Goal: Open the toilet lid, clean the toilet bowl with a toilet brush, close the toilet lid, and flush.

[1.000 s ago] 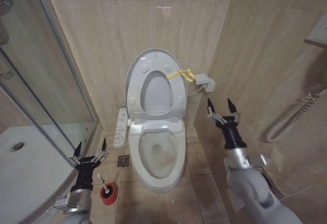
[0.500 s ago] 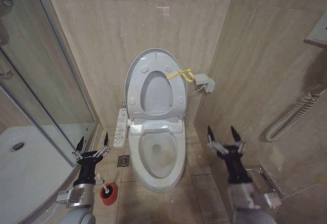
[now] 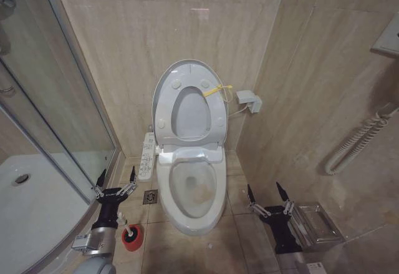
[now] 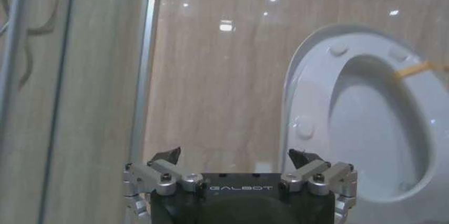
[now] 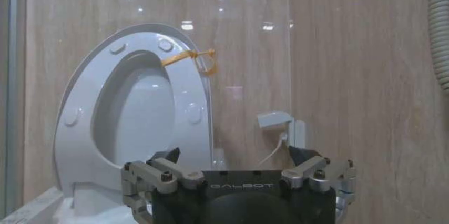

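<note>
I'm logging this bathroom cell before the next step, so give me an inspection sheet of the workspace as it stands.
Surface: beige tiled floor, small floor drain.
Job's things: toilet lid raised against the wall, yellow loop on its edge; toilet bowl open, brownish staining inside; toilet brush upright in its red holder on the floor, left of the bowl.
Clutter: metal tray by the right wall.
Grippers: left gripper open, empty, above the brush; right gripper open, empty, low to the right of the bowl.
Cables: cord to a white wall box; coiled hose on the right wall.
Surroundings: glass shower enclosure left, control panel beside the bowl.
</note>
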Motion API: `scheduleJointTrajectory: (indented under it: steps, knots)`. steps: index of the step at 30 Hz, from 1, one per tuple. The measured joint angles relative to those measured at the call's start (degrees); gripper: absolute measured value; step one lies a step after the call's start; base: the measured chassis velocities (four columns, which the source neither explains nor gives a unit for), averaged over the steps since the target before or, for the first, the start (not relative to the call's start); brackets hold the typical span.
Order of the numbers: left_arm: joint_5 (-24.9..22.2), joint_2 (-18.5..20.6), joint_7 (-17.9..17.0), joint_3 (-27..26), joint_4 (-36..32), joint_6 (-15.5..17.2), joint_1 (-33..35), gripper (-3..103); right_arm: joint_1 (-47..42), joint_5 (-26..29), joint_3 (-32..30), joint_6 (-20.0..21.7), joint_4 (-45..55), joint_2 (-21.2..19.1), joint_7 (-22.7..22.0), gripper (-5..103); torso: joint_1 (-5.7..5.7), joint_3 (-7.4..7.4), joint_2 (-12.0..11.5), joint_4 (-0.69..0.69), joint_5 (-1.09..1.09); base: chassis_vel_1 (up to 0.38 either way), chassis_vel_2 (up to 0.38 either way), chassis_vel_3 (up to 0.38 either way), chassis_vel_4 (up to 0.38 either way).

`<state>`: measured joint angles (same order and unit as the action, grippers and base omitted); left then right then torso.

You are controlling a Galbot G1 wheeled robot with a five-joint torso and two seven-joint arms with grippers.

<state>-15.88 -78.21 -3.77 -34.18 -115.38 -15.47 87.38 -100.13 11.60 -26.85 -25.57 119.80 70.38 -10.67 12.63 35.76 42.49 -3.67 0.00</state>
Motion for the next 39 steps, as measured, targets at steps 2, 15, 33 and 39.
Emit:
scheduleJointTrajectory:
  steps: [2,15,33,39]
  knots:
    - [0.0,0.5,-0.1,-0.5,2.8,-0.9,0.2,100,-0.1,-0.2,0.3,0.0,0.0,0.5,0.5,100,0.0,0.0,0.0,0.0,0.0,0.0,0.0,0.0,0.0]
    - [5.8,1.9,-1.3,-2.2,16.2,0.5,0.6,100,2.9,-0.5,0.9,-1.0,-1.8,1.9,1.4,100,0.0,0.0,0.0,0.01,0.0,0.0,0.0,0.0,0.0]
    - [4.5,3.1,16.4,-0.7,48.5,-15.7,-14.2,100,8.4,1.8,1.4,-0.7,-6.2,2.2,1.6,100,0.0,0.01,0.0,0.0,0.0,0.0,0.0,0.0,0.0]
    - [6.2,2.5,17.2,-0.6,55.0,-16.7,-17.7,100,9.6,2.3,1.6,-0.6,-7.2,1.6,1.6,100,0.01,0.01,0.0,0.0,0.0,0.0,0.0,0.0,0.0]
